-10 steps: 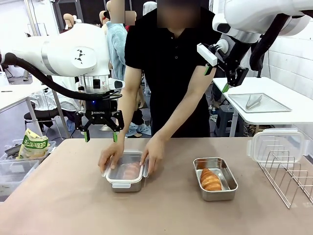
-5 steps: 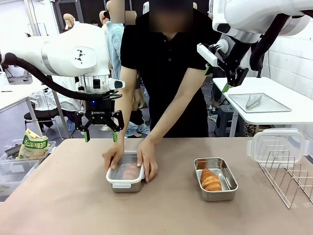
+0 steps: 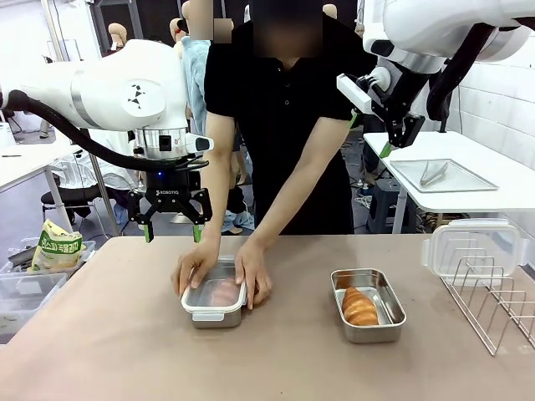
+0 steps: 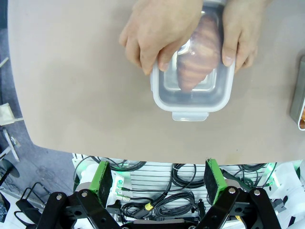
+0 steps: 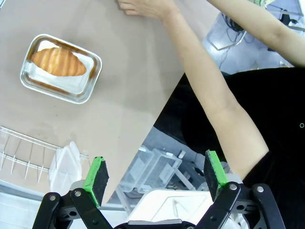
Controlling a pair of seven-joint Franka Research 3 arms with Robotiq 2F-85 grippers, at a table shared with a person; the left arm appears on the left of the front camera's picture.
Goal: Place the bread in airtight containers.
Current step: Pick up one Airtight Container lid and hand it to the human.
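With the left claw [image 3: 172,235] and right claw [image 3: 369,135] both released, the glossy golden-brown ridged roll [image 3: 360,307], likely light and crushable, wants a gentle pinch across its thick middle.

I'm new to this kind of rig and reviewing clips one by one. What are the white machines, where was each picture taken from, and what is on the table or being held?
Two white robot arms, the left arm and right arm, stand over a table, jaws open and empty. The front view looks across the table at a person. Each wrist view looks down past that arm's own green-padded jaws. The person's hands press a clear lid onto the left container, with bread inside. The right container stands open, holding a second bread. A spare lid stands by a wire rack.
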